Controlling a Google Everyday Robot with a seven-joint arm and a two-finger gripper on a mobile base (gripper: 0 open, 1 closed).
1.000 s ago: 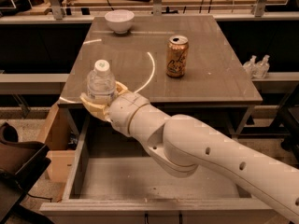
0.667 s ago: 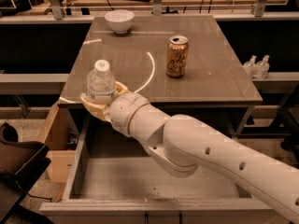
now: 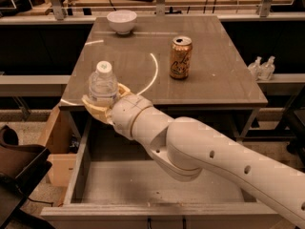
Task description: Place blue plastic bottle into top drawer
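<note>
The blue plastic bottle (image 3: 102,86), clear with a white cap, stands upright at the front left edge of the table top (image 3: 214,75). My gripper (image 3: 101,107) is shut on the bottle, its tan fingers (image 3: 93,109) wrapped around the lower part. My white arm (image 3: 200,151) reaches in from the lower right, over the open top drawer (image 3: 157,185). The drawer is pulled out below the table's front edge and shows a plain grey floor with nothing in it.
A gold soda can (image 3: 181,57) stands mid-right on the table. A white bowl (image 3: 121,21) sits at the far edge. Two small bottles (image 3: 263,67) stand on a shelf at the right. A wooden box (image 3: 55,147) and a dark object (image 3: 19,166) are at the left.
</note>
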